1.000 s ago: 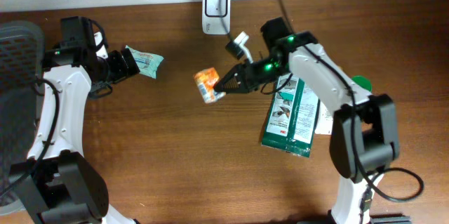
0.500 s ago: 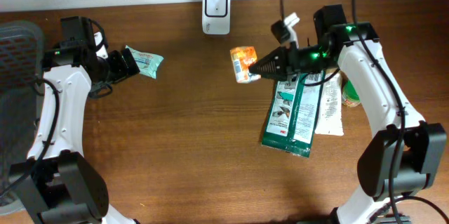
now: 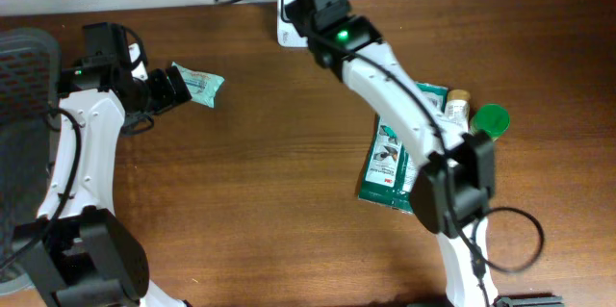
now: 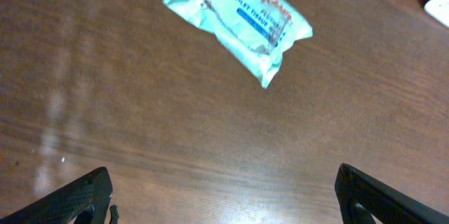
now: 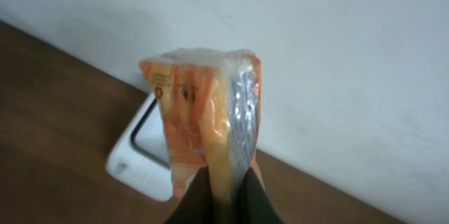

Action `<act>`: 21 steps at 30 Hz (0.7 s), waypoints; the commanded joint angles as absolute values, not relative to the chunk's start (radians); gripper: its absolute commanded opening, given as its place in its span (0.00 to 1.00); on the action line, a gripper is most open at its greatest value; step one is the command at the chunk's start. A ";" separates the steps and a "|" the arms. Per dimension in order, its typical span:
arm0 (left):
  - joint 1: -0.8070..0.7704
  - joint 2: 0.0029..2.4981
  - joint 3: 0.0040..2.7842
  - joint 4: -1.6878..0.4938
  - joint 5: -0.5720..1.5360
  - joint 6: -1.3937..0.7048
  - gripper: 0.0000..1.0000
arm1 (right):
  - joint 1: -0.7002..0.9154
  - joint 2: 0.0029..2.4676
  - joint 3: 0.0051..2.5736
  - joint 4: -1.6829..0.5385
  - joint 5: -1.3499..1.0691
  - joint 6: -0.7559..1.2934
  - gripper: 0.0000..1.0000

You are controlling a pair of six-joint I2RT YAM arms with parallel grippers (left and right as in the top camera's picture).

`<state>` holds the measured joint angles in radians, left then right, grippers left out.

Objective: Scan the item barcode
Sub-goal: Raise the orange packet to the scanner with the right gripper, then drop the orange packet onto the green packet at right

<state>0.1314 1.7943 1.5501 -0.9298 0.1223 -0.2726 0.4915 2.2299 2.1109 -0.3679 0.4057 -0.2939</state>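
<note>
Right gripper [image 5: 219, 199]: clenched on the bottom edge of the orange packet [image 5: 203, 104]. The packet stands upright with its narrow side to the wrist camera. There is clear film on its right face and small print near the top left. It is off the bench [image 5: 42, 112], in the air just in front of the scanner [image 5: 140, 157].

Scanner: white, with a pale window edged in black, sitting on the bench at the foot of a pale wall [image 5: 337, 55].

Overhead view: the right arm is stretched to the far edge with its wrist over the scanner. The packet is hidden under the arm in this view.

Left gripper [image 4: 224, 199]: released, fingers wide apart, nothing between them. It hovers over the left part of the bench. A tissue pack [image 4: 238, 17] lies flat ahead of the fingertips, apart from them.

Right part of the bench: a green pouch [image 3: 397, 158] lies flat, partly under the right arm. A round green cap [image 3: 491, 119] lies just beside its far corner; I cannot tell what it belongs to.

Left edge: a mesh chair [image 3: 19, 105].
</note>
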 commanded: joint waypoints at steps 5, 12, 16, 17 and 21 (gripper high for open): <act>0.136 1.799 1.553 -0.926 0.115 -0.271 0.99 | 0.494 2.516 2.122 -0.060 0.511 -0.972 0.04; 0.136 1.799 1.553 -0.926 0.115 -0.271 0.99 | 0.494 2.513 2.122 -0.056 0.537 -0.947 0.04; 0.136 1.799 1.553 -0.926 0.115 -0.271 0.99 | 0.493 2.367 2.122 -0.183 0.527 -0.659 0.04; 0.136 1.799 1.553 -0.926 0.115 -0.271 0.99 | 0.493 2.312 2.122 -0.250 0.501 -0.565 0.04; 0.136 1.799 1.553 -0.926 0.114 -0.271 0.99 | 0.475 2.065 2.122 -0.619 0.177 -0.173 0.04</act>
<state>0.1314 1.7947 1.5501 -0.9272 0.1223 -0.2722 0.4873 2.1986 2.1132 -0.5190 0.3779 -0.4252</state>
